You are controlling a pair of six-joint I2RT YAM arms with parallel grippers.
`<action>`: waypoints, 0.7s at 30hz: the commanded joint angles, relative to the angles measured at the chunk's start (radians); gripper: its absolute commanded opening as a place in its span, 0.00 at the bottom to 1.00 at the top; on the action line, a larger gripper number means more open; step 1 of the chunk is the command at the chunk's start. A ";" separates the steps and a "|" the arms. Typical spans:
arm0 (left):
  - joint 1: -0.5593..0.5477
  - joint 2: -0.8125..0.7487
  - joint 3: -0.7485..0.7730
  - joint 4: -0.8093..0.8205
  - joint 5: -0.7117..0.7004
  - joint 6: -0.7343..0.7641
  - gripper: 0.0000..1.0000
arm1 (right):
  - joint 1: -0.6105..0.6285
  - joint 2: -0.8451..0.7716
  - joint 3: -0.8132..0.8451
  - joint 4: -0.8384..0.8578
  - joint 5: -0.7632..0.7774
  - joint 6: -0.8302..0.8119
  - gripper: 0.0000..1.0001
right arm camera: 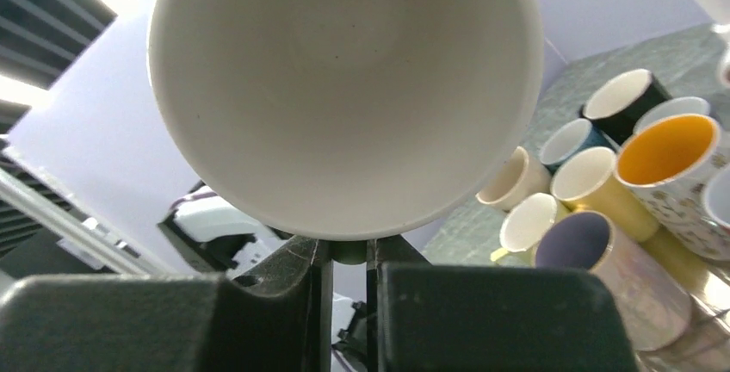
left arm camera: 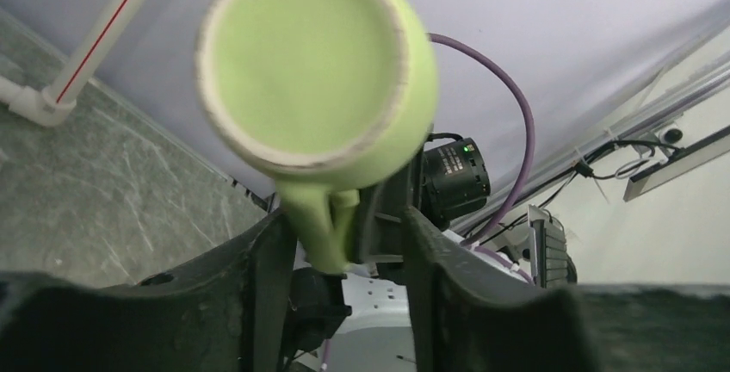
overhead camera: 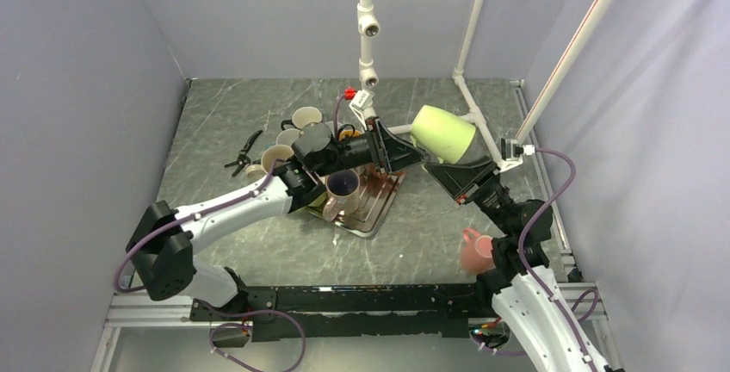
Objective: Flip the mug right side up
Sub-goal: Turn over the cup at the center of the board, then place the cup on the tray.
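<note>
We have the green mug [overhead camera: 443,133] in the air over the right half of the tabletop, nearer the far edge than the near one. It lies roughly on its side, with its base towards the left arm's camera and its white mouth towards the right arm's. The right claw [right arm camera: 349,256] is clamped on the mug's handle, one finger on each side. The left claw [left arm camera: 349,243] stands apart, its fingers straddling the handle [left arm camera: 323,226] without pinching it, as far as we can judge.

We read this as the middle of the turn: the mug is on its side and not yet upright. To do it well, we should let only one claw carry the load. The left one ought to back straight off the handle before the right wrist rolls, so nothing snags. A handle pinch is a thin hold on a ceramic body, so we should roll slowly. We should set down on bare tabletop towards the right edge, well apart from the tray [overhead camera: 383,204] and the other mugs [overhead camera: 306,118]. We should let go only once the base sits flat.
</note>
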 commanded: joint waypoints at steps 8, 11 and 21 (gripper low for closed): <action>-0.016 -0.218 -0.047 -0.387 -0.275 0.230 0.78 | 0.002 -0.005 0.172 -0.384 0.069 -0.380 0.00; -0.016 -0.254 -0.018 -0.578 -0.344 0.375 0.78 | 0.003 0.062 0.266 -0.598 0.015 -0.519 0.00; -0.015 -0.414 -0.074 -0.870 -0.667 0.511 0.78 | 0.116 0.161 0.360 -1.003 0.172 -0.707 0.00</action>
